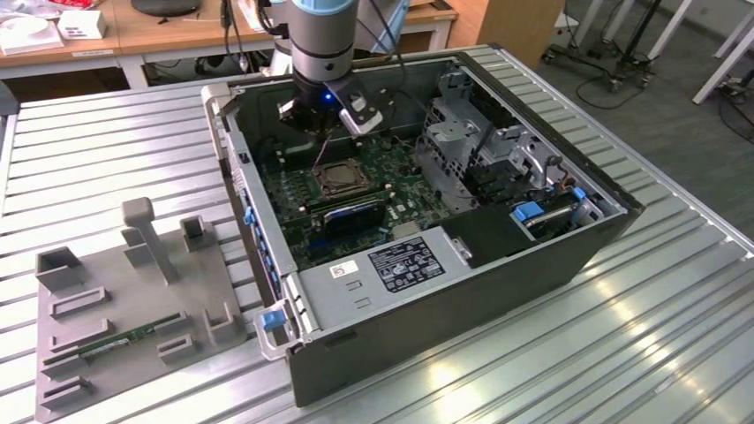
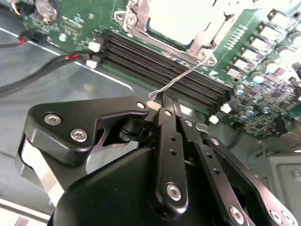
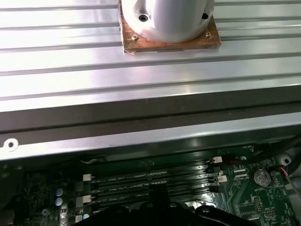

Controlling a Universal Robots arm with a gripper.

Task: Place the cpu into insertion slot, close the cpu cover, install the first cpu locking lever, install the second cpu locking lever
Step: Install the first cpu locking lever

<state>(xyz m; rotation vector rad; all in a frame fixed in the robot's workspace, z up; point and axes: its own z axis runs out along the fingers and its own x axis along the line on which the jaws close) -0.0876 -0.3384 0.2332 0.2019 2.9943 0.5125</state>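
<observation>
In the exterior view my gripper [image 1: 324, 131] hangs inside the open computer case, just behind the insertion slot [image 1: 338, 179]. The second wrist view shows its black fingers [image 2: 165, 113] shut together, with the free end of a thin wire locking lever [image 2: 186, 74] at their tips. The lever slants up from the corner of the socket. There the pale face of the cpu [image 2: 181, 19] lies in the socket, framed by the silvery cpu cover [image 2: 132, 16], which lies flat over it.
Black memory slots [image 2: 155, 56] run between the gripper and the socket. Red and black cables [image 2: 42, 70] cross the case floor. A labelled power supply [image 1: 401, 261] and a drive cage [image 1: 454, 141] crowd the case. A grey fixture tray [image 1: 118, 309] sits on the table.
</observation>
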